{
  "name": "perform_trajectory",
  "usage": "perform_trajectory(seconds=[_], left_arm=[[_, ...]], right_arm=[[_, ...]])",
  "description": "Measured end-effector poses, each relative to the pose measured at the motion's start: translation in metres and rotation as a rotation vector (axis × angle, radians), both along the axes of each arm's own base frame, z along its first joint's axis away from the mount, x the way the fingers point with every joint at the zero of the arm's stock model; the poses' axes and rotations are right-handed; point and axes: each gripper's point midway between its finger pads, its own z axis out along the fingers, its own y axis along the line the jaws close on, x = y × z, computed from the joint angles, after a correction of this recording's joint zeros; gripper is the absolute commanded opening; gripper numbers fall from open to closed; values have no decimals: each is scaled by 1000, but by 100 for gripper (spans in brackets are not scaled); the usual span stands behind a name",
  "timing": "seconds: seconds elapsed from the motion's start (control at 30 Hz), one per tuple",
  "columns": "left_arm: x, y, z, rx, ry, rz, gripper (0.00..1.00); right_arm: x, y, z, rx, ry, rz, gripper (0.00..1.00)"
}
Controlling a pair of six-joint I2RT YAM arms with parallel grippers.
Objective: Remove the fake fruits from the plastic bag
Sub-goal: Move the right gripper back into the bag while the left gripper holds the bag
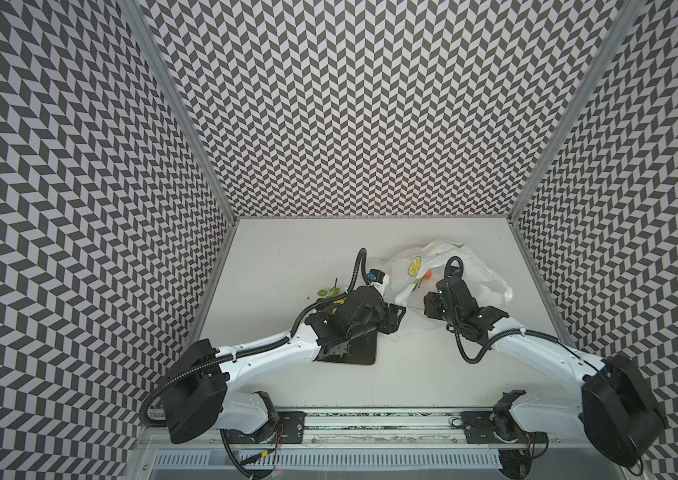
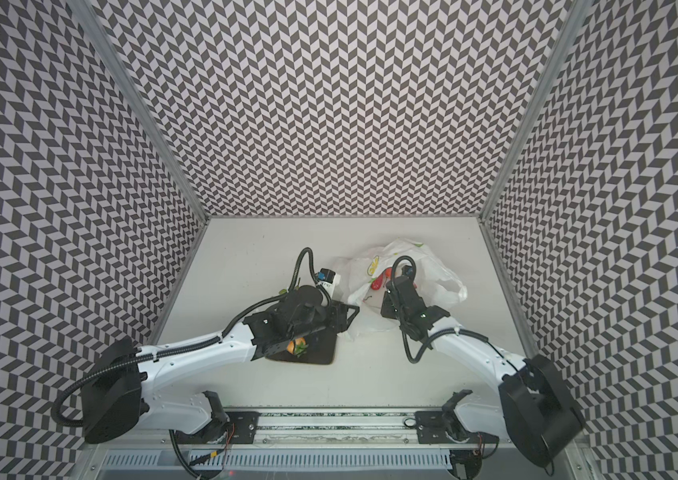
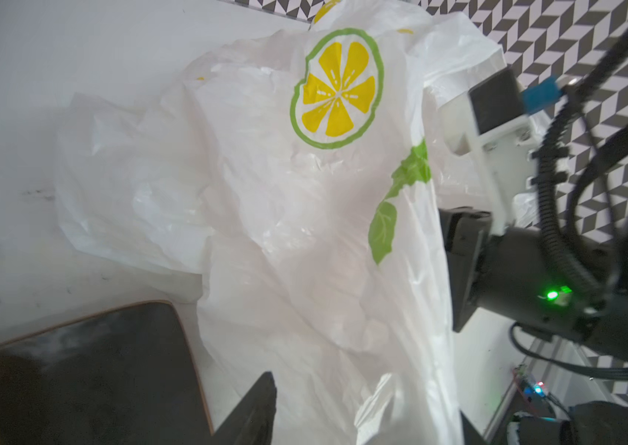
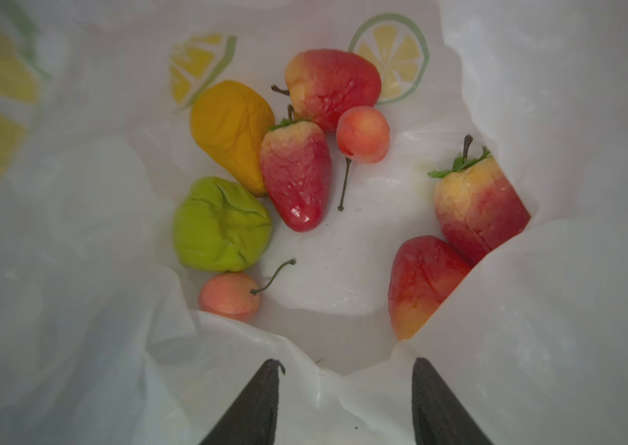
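Chevron walls (image 1: 370, 104) box the worktop (image 1: 287, 257); right pincer (image 4: 347, 368) hangs parted over fake fruits (image 4: 227, 131) in the plastic bag (image 4: 555, 308), left pincer (image 1: 396, 319) hold unclear, so likely next: clamp a strawberry (image 4: 295, 177).

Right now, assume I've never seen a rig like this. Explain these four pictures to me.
Two white robot arms, the left arm and the right arm, work over a white table in a patterned booth. Two pictures come from two overhead cameras, two from cameras on the wrists. On the table lie a lemon-print plastic bag and a dark plate holding an orange fruit. The right wrist view looks into the bag: eight fake fruits, strawberries among them. The right jaws stand open at the bag's mouth, holding no fruit. The left jaws are at the bag's edge; whether they pinch it I cannot tell.
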Motion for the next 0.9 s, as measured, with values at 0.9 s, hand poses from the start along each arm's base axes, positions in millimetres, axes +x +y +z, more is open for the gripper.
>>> perform_trajectory(seconds=[0.9], left_arm=[[-15, 4, -47, -54, 70, -32, 0]], right_arm=[[6, -17, 29, 93, -88, -117, 57]])
